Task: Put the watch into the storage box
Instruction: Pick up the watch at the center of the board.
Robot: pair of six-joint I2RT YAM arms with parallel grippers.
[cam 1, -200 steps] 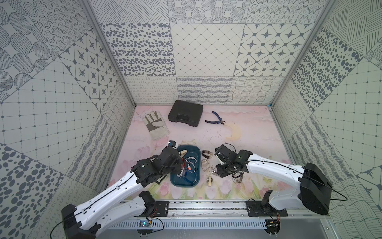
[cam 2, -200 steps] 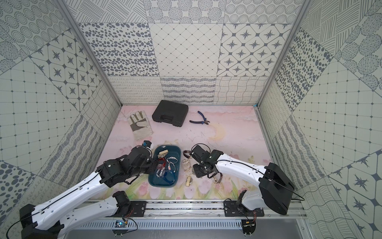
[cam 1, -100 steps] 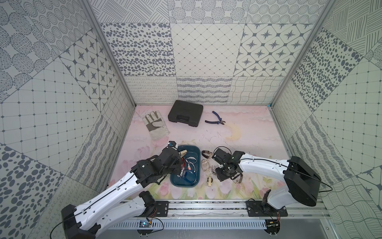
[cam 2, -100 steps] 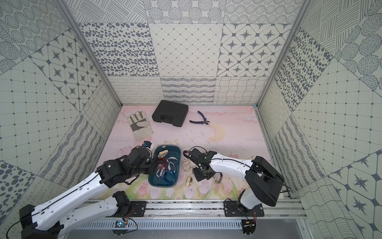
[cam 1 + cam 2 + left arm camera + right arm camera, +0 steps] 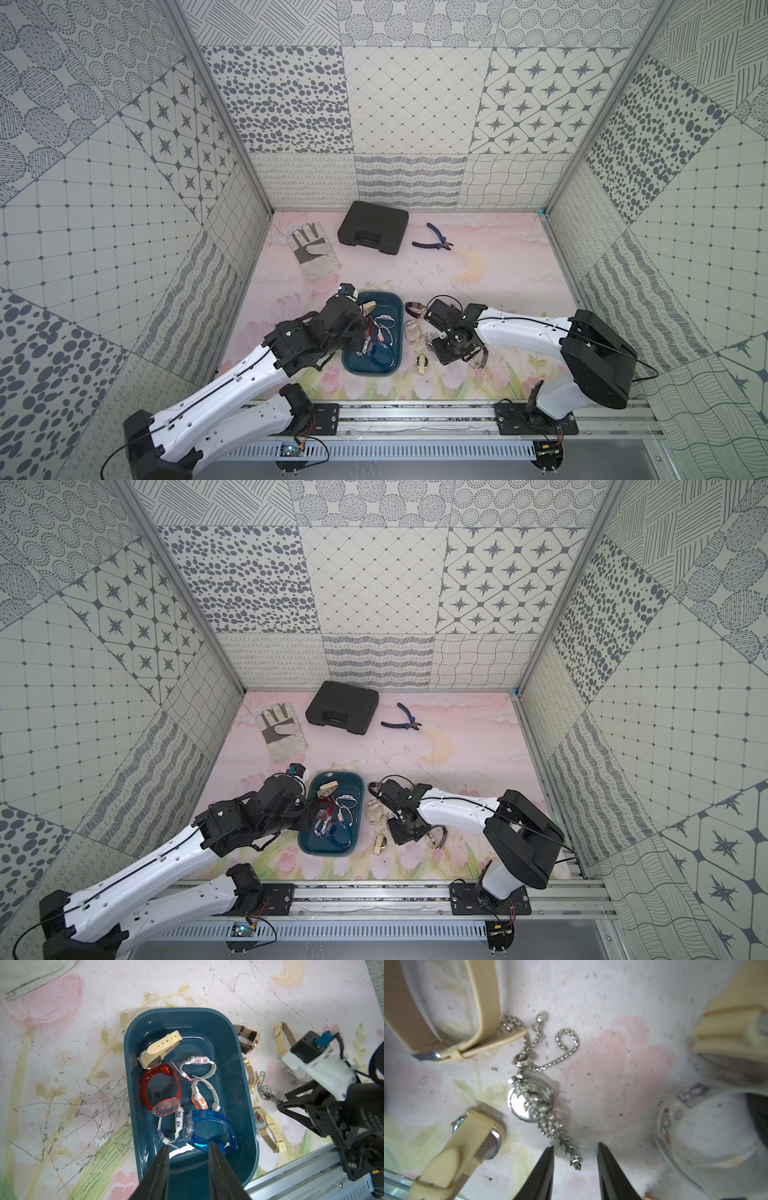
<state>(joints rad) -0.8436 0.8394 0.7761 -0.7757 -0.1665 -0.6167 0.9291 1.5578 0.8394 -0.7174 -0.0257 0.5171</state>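
Note:
The storage box (image 5: 226,1047) is a shallow dark teal tray at the front middle of the table in both top views (image 5: 370,368) (image 5: 324,848). Several watches lie in it, among them a red one (image 5: 145,1086) and a blue one (image 5: 209,1124). My left gripper (image 5: 188,1145) hangs open and empty over the box's near end. A silver pendant watch (image 5: 529,1103) with a chain lies on the table right of the box (image 5: 267,1092). My right gripper (image 5: 575,1146) is low over it, open. Its fingers stand either side of the pendant's tail tip without touching it.
Loose watches lie round the pendant: beige-strap ones (image 5: 446,1022) (image 5: 467,1140), a clear-strap one (image 5: 695,1126) and a brown-strap one (image 5: 249,1041). At the back lie a black case (image 5: 372,227), blue pliers (image 5: 432,243) and a work glove (image 5: 313,253).
My right arm has folded its elbow in and its wrist has shifted a little toward the box, low over the pendant watch. The left arm has not moved.

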